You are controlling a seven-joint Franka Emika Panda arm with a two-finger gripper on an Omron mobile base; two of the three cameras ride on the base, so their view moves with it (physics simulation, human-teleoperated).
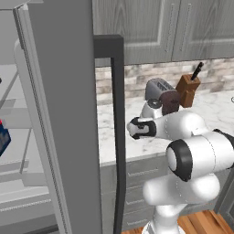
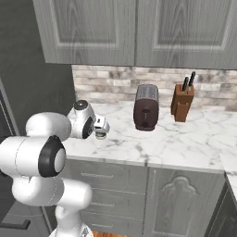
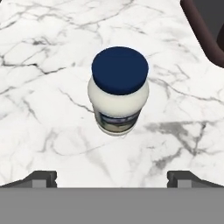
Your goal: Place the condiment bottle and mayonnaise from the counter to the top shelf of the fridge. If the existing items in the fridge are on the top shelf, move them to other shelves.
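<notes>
Directly below wide-spread gripper (image 3: 112,178): mayonnaise (image 3: 118,91).

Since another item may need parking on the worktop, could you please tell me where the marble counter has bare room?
The white grey-veined marble counter lies bare in front of the dark toaster and brown wooden knife block, out to its front edge. The left end is busier: the small white blue-lidded mayonnaise jar stands there under the open gripper.

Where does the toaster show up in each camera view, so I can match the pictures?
Left base view: the toaster stands upper right of center on the counter, partly behind the arm.
Right base view: just above center, at.
Hand view: a dark rounded edge in the top right corner is probably the toaster.
Shared landmark: the knife block beside it.
</notes>
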